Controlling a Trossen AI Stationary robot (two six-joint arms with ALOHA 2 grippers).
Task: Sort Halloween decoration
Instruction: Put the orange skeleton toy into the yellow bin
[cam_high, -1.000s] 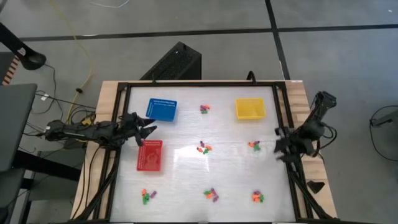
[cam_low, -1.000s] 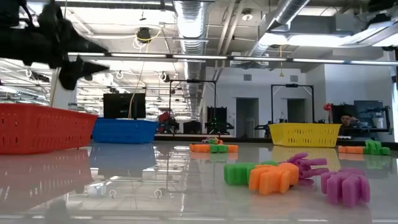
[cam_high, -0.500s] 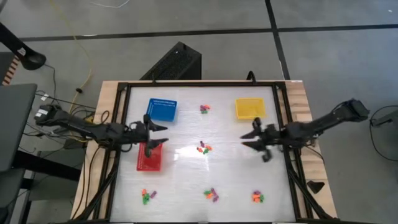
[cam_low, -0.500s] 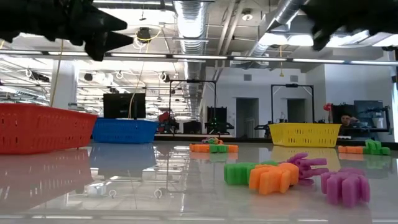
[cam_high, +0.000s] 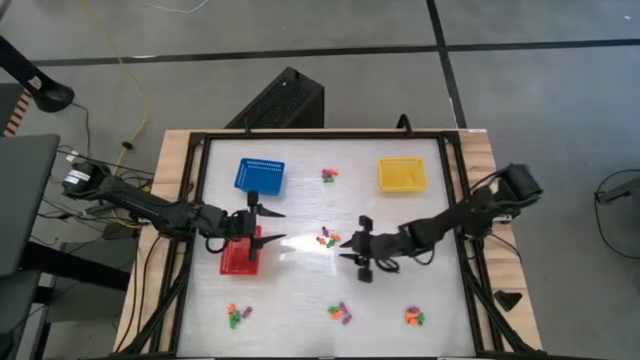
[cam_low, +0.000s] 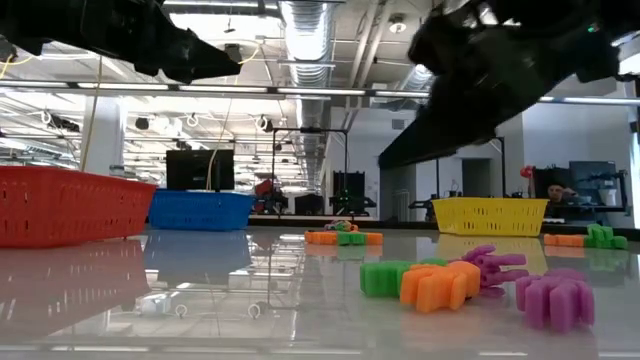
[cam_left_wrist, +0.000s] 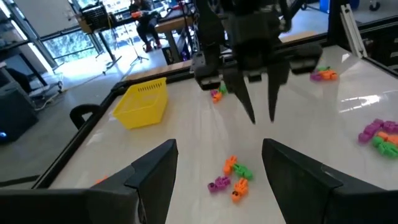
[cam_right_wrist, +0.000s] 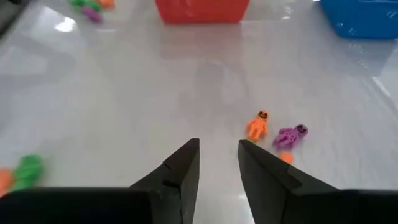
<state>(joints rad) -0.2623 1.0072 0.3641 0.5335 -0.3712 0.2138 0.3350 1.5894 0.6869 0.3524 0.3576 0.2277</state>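
Note:
The Halloween decoration lies in small clusters of orange, green and purple trinkets on the white table: a centre cluster (cam_high: 326, 239), one at the far side (cam_high: 329, 175), and three along the near edge (cam_high: 238, 316) (cam_high: 341, 313) (cam_high: 413, 318). My left gripper (cam_high: 278, 226) is open and empty, above the red basket's (cam_high: 240, 255) far right corner, pointing at the centre cluster (cam_left_wrist: 231, 176). My right gripper (cam_high: 350, 248) is open and empty, just right of that cluster, with an orange trinket (cam_right_wrist: 257, 124) and a purple trinket (cam_right_wrist: 291, 135) ahead of its fingers.
A blue basket (cam_high: 260, 176) stands at the far left and a yellow basket (cam_high: 402, 174) at the far right. A black frame (cam_high: 320, 133) runs round the table. In the low view, trinkets (cam_low: 440, 283) lie close to the near edge.
My right gripper has swung from the table's right edge toward the left, to the centre cluster, and its arm now covers the trinkets at mid right. My left gripper has gone from the left edge toward the right, over the red basket.

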